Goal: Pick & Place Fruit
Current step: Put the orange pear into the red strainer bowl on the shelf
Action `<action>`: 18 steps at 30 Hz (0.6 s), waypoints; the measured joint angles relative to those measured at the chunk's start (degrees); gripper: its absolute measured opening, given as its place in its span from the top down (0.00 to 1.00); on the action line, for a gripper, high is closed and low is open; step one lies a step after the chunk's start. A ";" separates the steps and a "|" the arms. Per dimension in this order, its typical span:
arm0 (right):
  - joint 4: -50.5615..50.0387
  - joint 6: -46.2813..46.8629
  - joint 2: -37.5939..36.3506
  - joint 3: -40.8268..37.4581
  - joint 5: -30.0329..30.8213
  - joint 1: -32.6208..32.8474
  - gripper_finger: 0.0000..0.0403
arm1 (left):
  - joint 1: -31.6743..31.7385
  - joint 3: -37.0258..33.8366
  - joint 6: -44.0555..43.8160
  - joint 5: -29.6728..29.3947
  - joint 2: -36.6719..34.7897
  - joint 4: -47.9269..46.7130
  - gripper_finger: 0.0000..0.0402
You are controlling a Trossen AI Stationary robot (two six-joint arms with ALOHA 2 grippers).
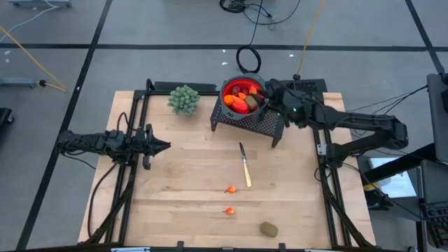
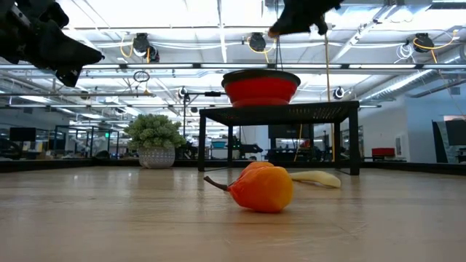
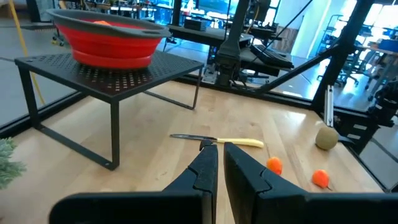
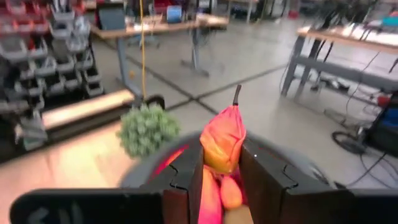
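A red bowl holding several fruit pieces sits on a black perforated stand at the table's far side. My right gripper hovers over the bowl's right rim, shut on a red-orange-yellow fruit with a dark stem. Two small orange fruit bits and a brownish-green oval lie on the table toward the near edge. My left gripper waits shut at the left, above the table, touching nothing. My right gripper pinches the red-orange-yellow fruit's two sides between its two fingers. The fingers reach in about level from the table's right side. The fruit is lifted clear above the bowl, its stem end pointing away past the fingertips.
A yellow-handled knife lies mid-table in front of the stand. A pale green knobbly bunch stands left of the stand. Black frame rails run along the table's left and right sides. Bare wood lies between the knife and my left gripper.
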 joint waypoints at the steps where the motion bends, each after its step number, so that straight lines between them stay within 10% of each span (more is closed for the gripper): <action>1: -1.27 -0.04 0.01 0.00 -1.86 -1.23 0.78 | 0.00 0.00 -0.01 0.00 0.00 0.00 0.94; 18: -7.24 1.51 6.32 0.20 -25.16 -17.58 0.78 | 0.00 0.00 -0.84 -0.02 0.04 -0.07 0.94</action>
